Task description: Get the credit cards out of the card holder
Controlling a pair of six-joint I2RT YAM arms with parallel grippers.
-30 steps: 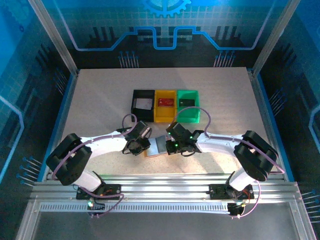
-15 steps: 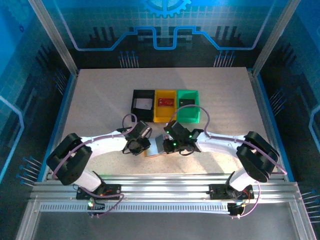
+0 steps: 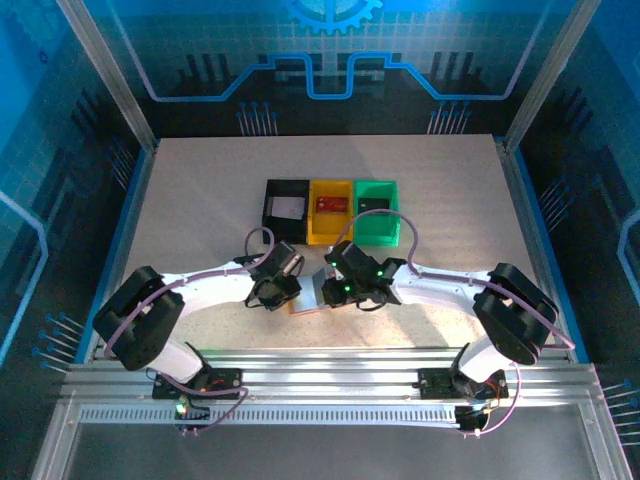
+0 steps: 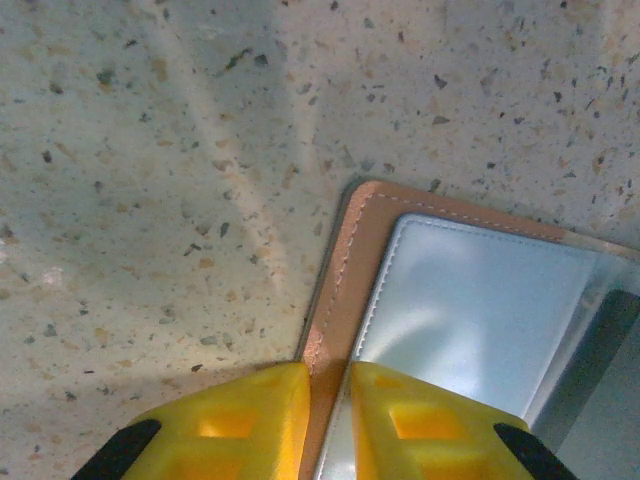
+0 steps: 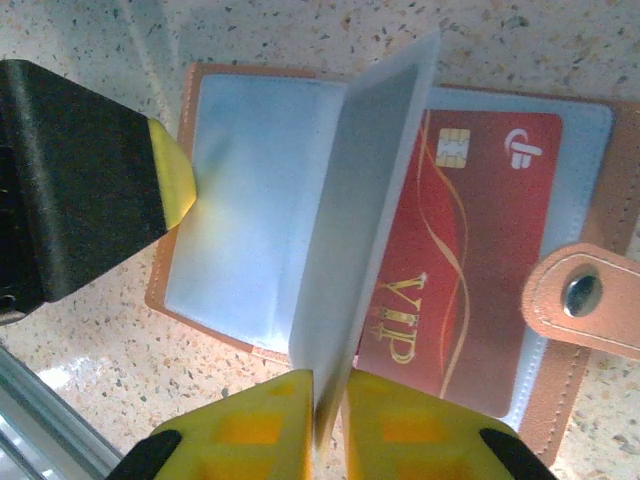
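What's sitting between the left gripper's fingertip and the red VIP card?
In the right wrist view: a blank-looking pale pocket, then the raised sleeve, pinched by the right gripper.

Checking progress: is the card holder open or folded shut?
Open. The card holder lies spread on the table, its snap tab undone, a red card showing inside.
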